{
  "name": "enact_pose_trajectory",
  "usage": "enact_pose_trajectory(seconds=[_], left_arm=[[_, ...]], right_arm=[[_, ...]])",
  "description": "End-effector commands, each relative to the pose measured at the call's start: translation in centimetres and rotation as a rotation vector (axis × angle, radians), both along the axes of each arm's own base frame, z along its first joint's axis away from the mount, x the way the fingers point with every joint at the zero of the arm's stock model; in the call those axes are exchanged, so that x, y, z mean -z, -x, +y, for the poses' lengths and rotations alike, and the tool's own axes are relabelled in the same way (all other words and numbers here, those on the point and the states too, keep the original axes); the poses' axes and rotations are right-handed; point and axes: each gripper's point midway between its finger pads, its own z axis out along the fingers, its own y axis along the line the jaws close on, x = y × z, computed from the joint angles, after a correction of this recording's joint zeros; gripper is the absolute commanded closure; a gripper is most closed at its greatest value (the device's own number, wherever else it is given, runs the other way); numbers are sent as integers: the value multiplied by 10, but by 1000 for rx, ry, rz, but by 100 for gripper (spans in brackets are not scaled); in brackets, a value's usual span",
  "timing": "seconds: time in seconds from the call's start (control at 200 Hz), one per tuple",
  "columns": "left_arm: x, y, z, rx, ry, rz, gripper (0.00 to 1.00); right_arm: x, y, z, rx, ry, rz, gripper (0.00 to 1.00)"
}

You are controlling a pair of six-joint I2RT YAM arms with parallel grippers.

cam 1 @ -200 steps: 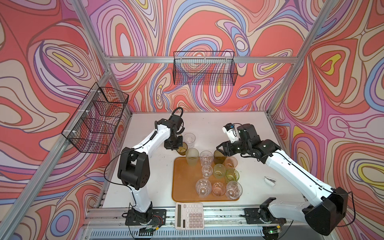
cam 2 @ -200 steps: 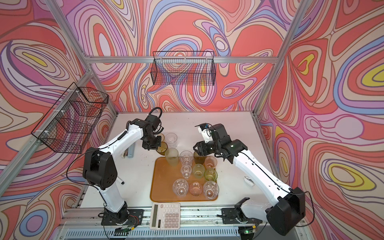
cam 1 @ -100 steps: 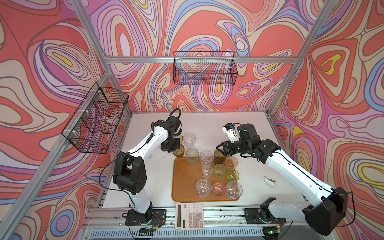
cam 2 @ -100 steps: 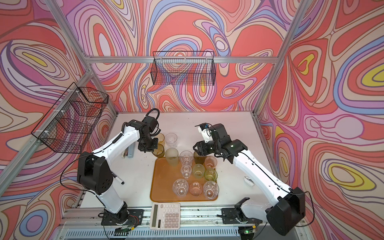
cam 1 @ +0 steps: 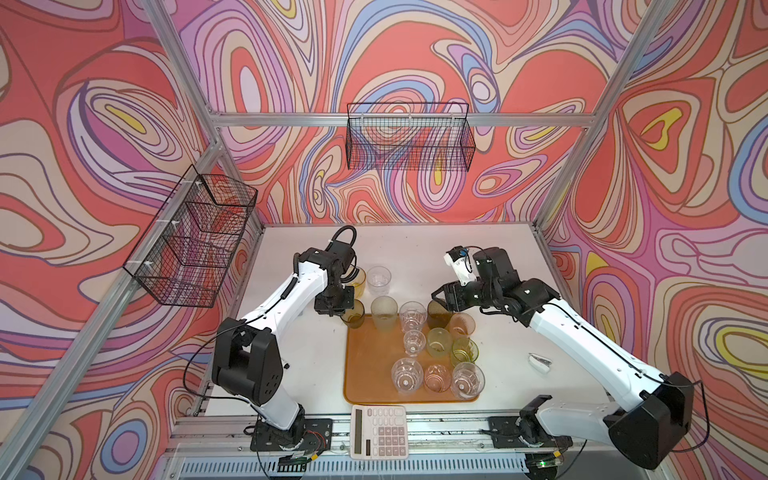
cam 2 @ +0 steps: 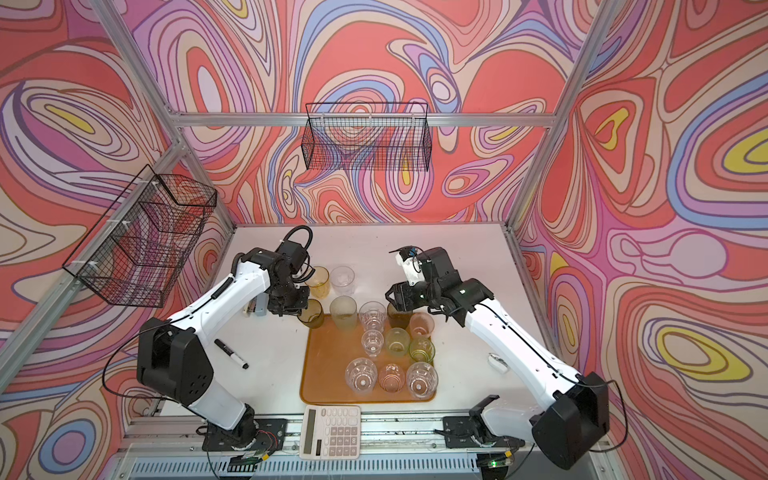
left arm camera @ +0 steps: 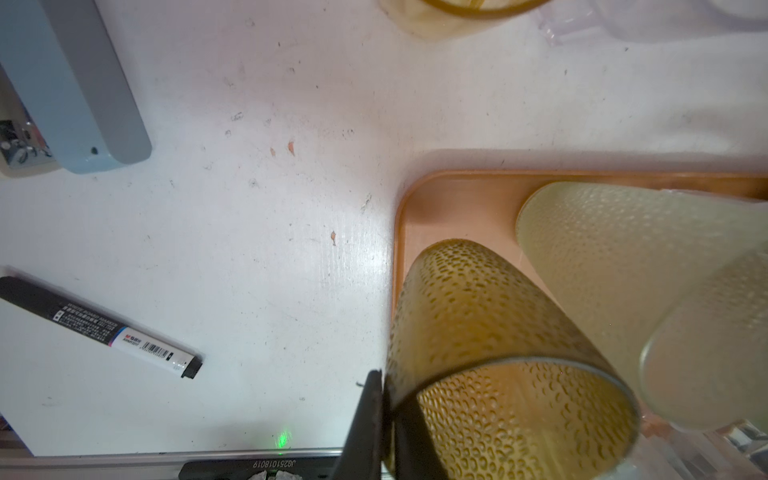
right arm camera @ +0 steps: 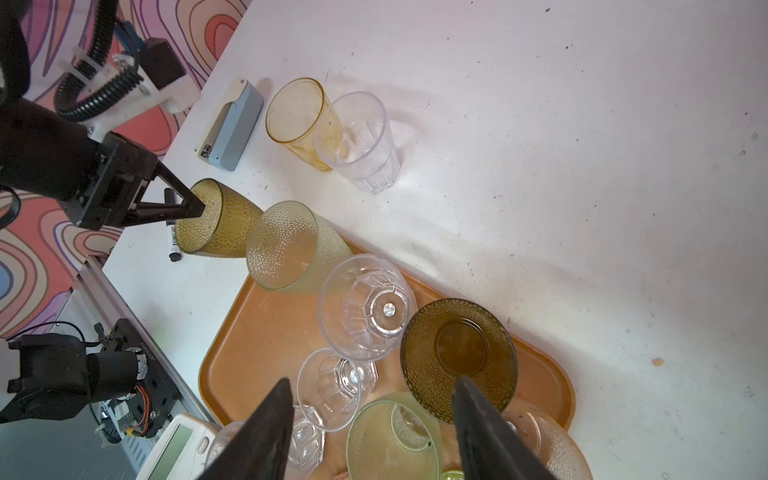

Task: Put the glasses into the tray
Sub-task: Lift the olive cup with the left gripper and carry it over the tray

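About ten glasses (cam 1: pixel 436 376) are set in the tray (cam 1: pixel 365 374); an olive glass (left arm camera: pixel 478 332) is pinched by the left gripper (right arm camera: pixel 198 208) (right gripper (right arm camera: pixel 374 382) spread, empty); two are left outside.

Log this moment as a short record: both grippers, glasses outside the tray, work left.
left gripper: shut, fingers pinching the rim of the olive-brown glass at the far-left corner of the tray
right gripper: open, holds nothing, close to the dark olive glass in the tray
outside tray: amber glass and clear glass, side by side on the table
work left: likely those two
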Motion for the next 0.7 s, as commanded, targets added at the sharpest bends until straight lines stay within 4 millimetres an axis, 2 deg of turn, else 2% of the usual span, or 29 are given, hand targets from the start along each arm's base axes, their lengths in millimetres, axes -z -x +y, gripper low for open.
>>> enact_pose_trajectory(seconds=[0.0, 0.311, 0.696], left_arm=[[-5, 21, 2, 0, -3, 39, 95], [2, 46, -15, 27, 11, 81, 95], [11, 66, -33, 54, 1, 103, 94]], right_arm=[[-15, -8, 1, 13, -26, -44, 36], [-12, -8, 4, 1, -31, -39, 36], [-13, -8, 5, -8, -36, -40, 35]])
